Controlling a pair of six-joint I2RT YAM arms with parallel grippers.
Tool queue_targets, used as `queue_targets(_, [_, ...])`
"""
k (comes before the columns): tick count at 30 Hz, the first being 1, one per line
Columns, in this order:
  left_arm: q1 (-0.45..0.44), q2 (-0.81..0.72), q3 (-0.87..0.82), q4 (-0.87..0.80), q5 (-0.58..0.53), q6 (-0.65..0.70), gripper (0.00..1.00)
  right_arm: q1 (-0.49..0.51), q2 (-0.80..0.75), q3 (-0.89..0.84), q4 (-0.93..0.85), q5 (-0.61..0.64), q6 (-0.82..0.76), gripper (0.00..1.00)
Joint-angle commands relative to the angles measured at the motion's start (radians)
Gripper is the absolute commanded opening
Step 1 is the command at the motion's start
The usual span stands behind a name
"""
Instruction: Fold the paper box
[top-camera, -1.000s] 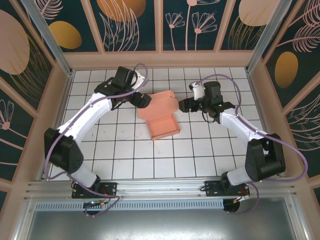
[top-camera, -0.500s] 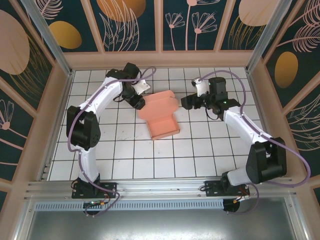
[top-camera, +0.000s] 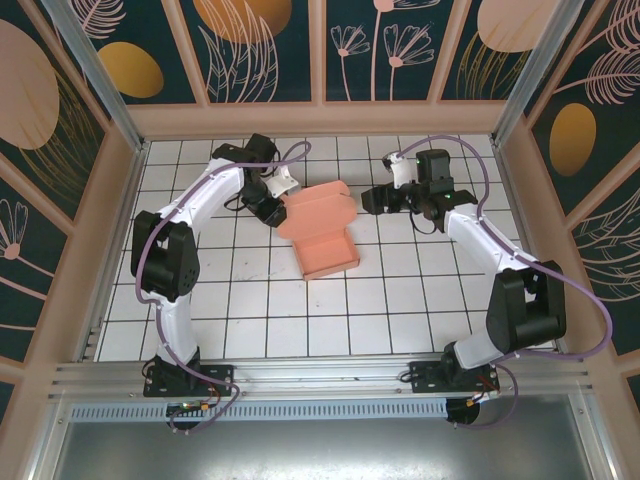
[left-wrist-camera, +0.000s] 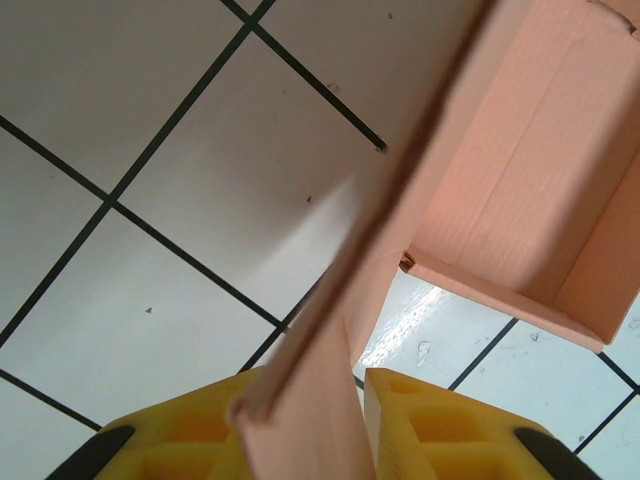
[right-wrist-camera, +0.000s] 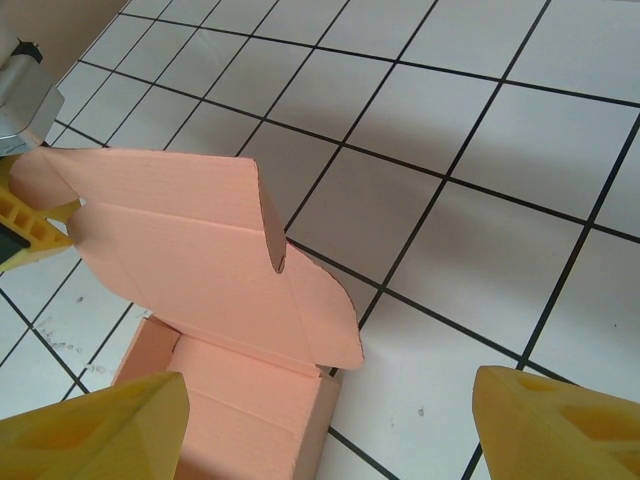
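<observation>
Left wrist view: my left gripper (left-wrist-camera: 305, 405) seems pinched on a side flap of the paper box (top-camera: 318, 232), mid worktop (top-camera: 400, 300) towards its far edge. My right gripper (right-wrist-camera: 330, 425) gapes empty. Some walls stand; lid not yet closed.

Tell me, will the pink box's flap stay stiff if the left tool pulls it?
Probably bends: the paper box is thin card, edge-on in the left tool. Likely light, so a pull may slide the whole box.

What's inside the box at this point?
The box interior that shows is bare cardboard, with nothing lying in it. The raised lid, pinched by the left gripper, stands clear of the floor, part of which is out of the right wrist view.
</observation>
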Motion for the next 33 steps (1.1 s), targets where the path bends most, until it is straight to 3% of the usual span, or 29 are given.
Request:
queue_targets(1, [0.007, -0.016, 0.037, -0.002, 0.03, 0.011, 0.27, -0.003, 0.005, 0.031, -0.018, -0.024, 0.008, 0.75])
queue_targets(12, [0.007, -0.003, 0.063, -0.016, 0.049, 0.022, 0.17, -0.003, 0.011, 0.025, -0.02, -0.014, 0.006, 0.75])
queue_targets(22, [0.006, 0.004, 0.051, -0.022, 0.052, 0.025, 0.18, -0.003, 0.011, 0.044, -0.037, -0.014, 0.002, 0.75])
queue_targets(25, [0.007, 0.016, 0.059, -0.038, 0.072, 0.03, 0.24, -0.004, 0.014, 0.04, -0.039, -0.015, 0.001, 0.75])
queue_targets(33, [0.007, 0.032, 0.063, -0.042, 0.073, 0.028, 0.19, -0.003, 0.014, 0.038, -0.04, -0.003, -0.001, 0.75])
